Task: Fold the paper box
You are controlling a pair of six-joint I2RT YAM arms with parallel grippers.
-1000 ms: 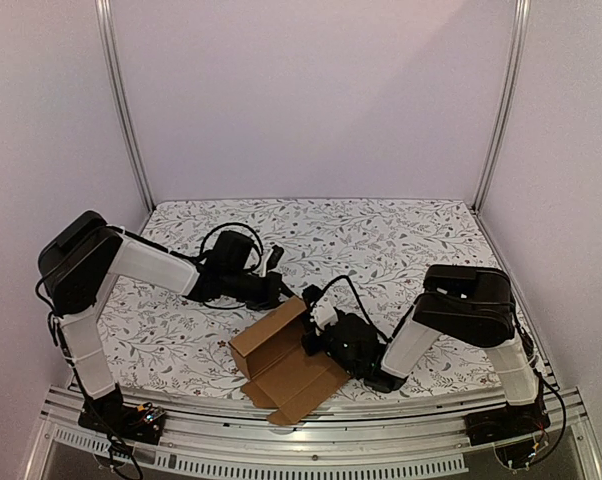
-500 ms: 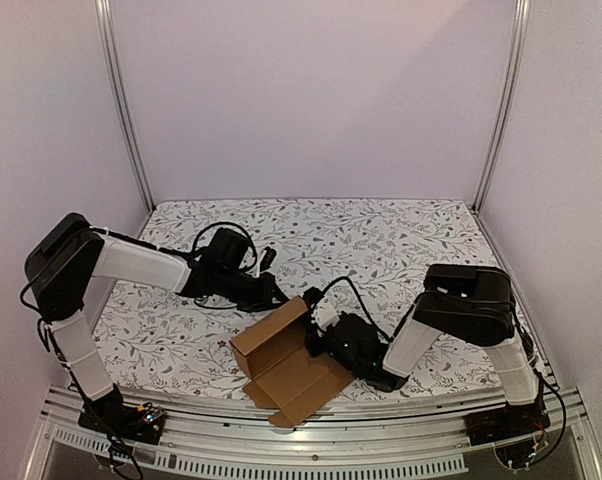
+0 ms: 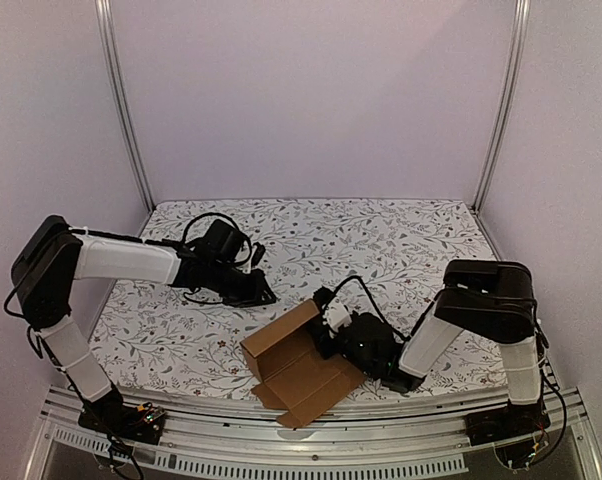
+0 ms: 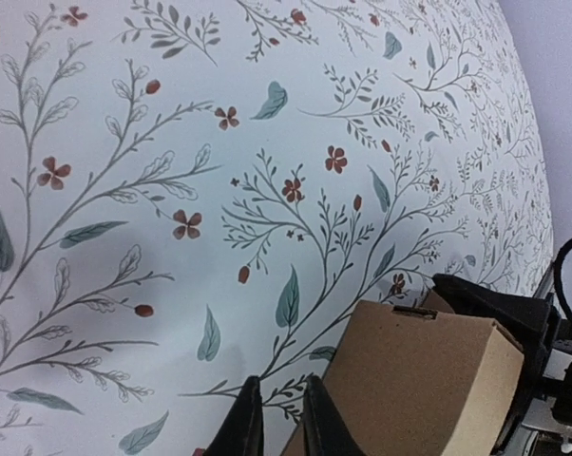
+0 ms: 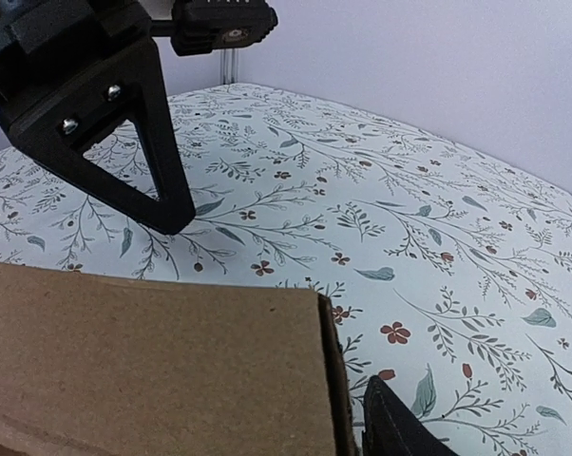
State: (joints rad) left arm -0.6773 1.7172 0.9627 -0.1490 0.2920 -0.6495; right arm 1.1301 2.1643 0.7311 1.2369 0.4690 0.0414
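From above, the paper box (image 3: 299,367) lies on the flower-patterned bench (image 3: 381,240) close to its near edge, between the two arm bases. It is partly formed: one brown panel stands up along its far left side, and the rest spreads flat toward the front rail. The right arm (image 3: 471,310) bends low across the bench, and the right pincer (image 3: 323,322) meets the box at its far right corner. The left arm (image 3: 121,262) reaches in from the left, and the left pincer (image 3: 263,294) sits low over the bench, beyond the box and apart from it. From the left wrist, the left pincer (image 4: 283,420) has its two dark fingers (image 4: 246,423) parted by only a thin slit and nothing between them. The raised brown wall of the box (image 4: 424,375) stands just beyond their tips, with black parts of the other arm behind its far edge. From the right wrist, the right pincer (image 5: 272,304) is about half open. A triangular part of the left pincer hangs above and beyond the cardboard, and a fingertip of the right pincer shows just past the panel's right edge. The box panel (image 5: 153,361) fills the lower left of the view, its upper corner lying to the left of that fingertip and not squeezed by the pincer.
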